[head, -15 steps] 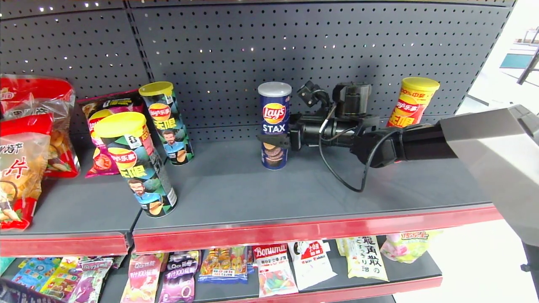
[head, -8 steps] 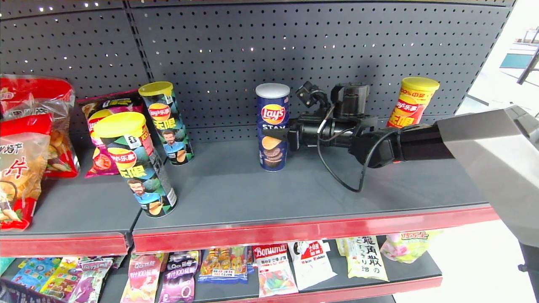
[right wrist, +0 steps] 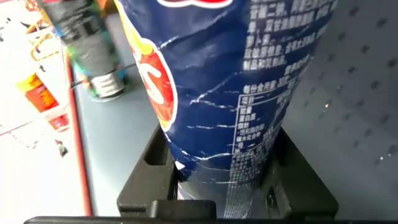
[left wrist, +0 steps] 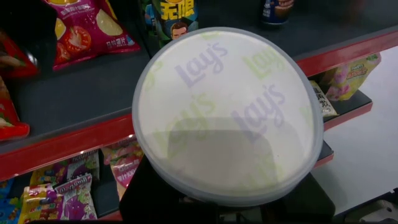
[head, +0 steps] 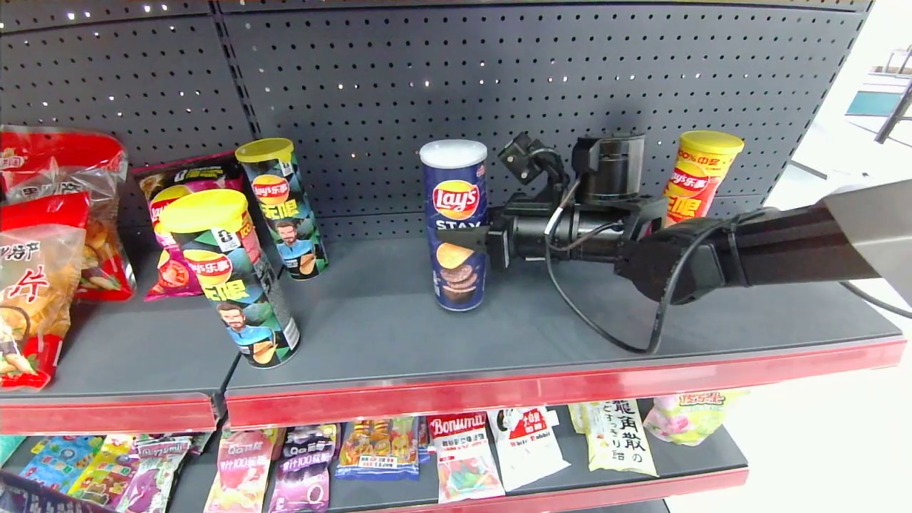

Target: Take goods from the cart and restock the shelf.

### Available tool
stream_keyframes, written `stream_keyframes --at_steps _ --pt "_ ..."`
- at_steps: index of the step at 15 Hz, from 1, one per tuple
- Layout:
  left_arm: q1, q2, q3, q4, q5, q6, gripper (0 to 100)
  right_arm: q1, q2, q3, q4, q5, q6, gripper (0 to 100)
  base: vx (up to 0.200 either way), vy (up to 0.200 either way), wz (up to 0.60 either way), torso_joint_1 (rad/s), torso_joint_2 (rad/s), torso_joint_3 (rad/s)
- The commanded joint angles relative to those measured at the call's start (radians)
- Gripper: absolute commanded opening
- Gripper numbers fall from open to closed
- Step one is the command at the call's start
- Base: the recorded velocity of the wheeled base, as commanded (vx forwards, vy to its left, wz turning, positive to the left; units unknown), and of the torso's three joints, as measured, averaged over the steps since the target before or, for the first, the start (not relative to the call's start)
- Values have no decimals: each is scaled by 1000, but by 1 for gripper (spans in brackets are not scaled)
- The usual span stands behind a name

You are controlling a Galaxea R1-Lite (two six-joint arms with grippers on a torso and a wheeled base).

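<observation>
Mid-shelf, right pincer [head: 464,238] grips blue can [head: 454,203], bare shelf [head: 385,320] around

A pale floor [head: 805,456] runs toward a teal panel [head: 875,103].

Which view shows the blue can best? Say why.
The head view: the blue can shows whole, lid to base, with the right gripper clamped around its middle. The right wrist view gives its side up close; the left wrist view catches its base at the edge.

right gripper [head: 467,239] clamped round blue chip can [head: 454,206] | can upright, mid shelf [head: 399,335] | yellow-lid can [head: 228,278] well left of it, orange can [head: 695,178] right
</observation>
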Motion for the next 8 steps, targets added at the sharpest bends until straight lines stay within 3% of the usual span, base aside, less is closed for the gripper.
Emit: stream_keyframes --at_steps 1,3,8 --pt "0 0 0 0 0 0 0 48 -93 135 -67 -15 -3 0 0 0 0 0 0 0" --pt "0 -2 1 0 0 0 0 68 -93 215 -185 -20 -8 0 0 0 0 0 0 0" --pt "0 0 0 -2 0 -1 0 89 -125 315 -208 -57 -9 0 0 0 0 0 0 0"
